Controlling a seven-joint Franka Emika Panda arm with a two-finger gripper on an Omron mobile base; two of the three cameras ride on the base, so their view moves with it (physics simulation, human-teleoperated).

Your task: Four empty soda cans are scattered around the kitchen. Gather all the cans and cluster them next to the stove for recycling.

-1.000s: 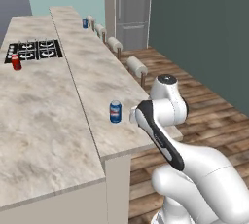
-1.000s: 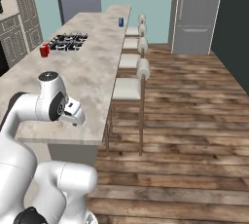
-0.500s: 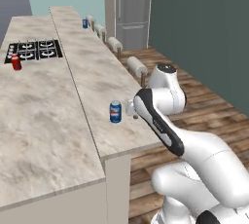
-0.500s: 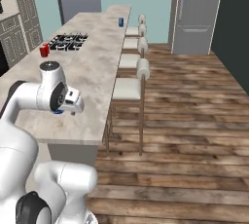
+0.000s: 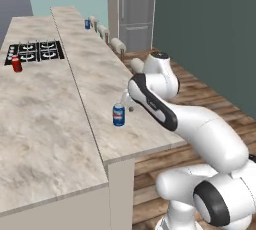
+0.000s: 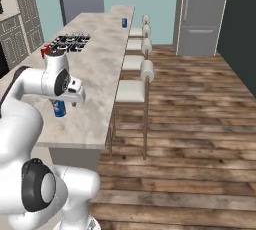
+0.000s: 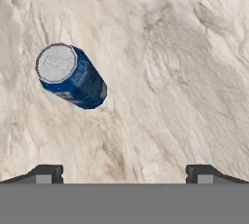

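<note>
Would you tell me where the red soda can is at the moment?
The red soda can stands upright on the counter at the stove's near left corner, at the left base view's left edge.

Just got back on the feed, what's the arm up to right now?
The arm is going for the nearest blue soda can, which stands upright on the raised bar counter. The pincer hangs open above the counter with nothing in it; in the hand view the can sits off to one side, not between the fingertips. A red soda can is beside the stove, and another blue can stands at the counter's far end.
</note>
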